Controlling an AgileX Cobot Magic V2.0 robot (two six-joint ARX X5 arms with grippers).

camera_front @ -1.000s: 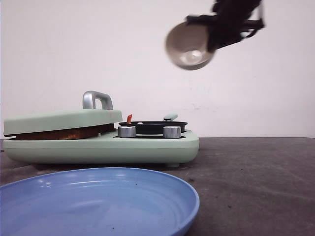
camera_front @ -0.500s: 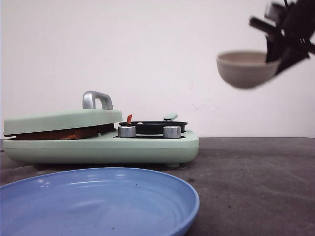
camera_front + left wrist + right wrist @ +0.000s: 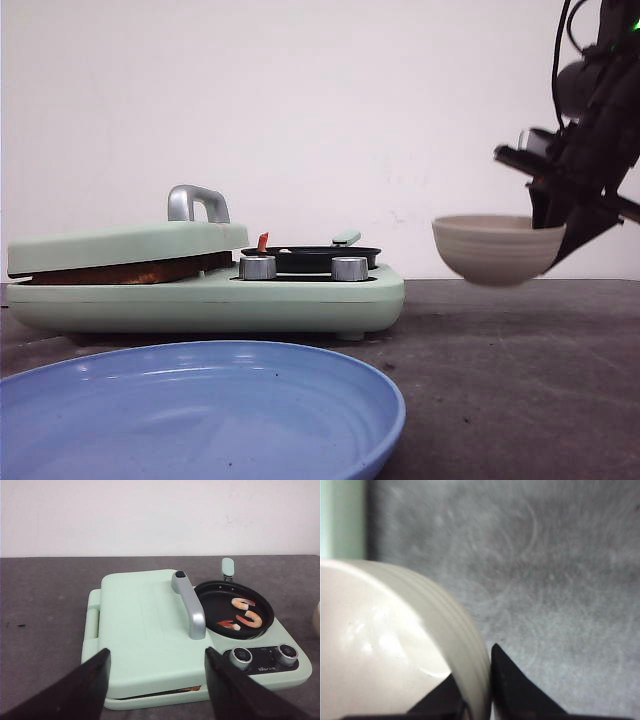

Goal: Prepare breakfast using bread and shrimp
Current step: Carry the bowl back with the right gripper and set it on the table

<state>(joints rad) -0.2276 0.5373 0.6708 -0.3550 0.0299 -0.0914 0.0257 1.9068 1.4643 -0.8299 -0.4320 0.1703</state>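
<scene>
**Bowl held to the right of the breakfast maker**

Right of the mint-green breakfast maker [image 3: 205, 290], well apart from it, the right gripper [image 3: 552, 232] holds a cream ceramic bowl [image 3: 497, 248] upright in the air above the dark grey table [image 3: 520, 380]. The right wrist view shows its two black fingers [image 3: 512, 687] closed on the bowl's rim, one inside the wall and one outside, and the bowl looks empty inside.

On the right half of the breakfast maker sits a small black frying pan [image 3: 234, 609], and the shrimp [image 3: 247, 616] lie in it: three orange-and-white curled pieces close together. From the front only one red tail tip [image 3: 262, 241] shows above the pan's rim, just behind the two silver knobs [image 3: 258, 267].

On the left half of the breakfast maker, the hinged lid [image 3: 142, 630] with its silver handle [image 3: 190, 605] is down. The bread [image 3: 125, 271] is pressed under it, showing only as a brown toasted edge in the gap between lid and base.

Above the breakfast maker's near side, the left gripper [image 3: 155, 687] hangs with its black fingers [image 3: 77, 692] spread wide and nothing between them.

Nearer the camera than the breakfast maker, a blue plate [image 3: 340, 400] rests on the table.
</scene>
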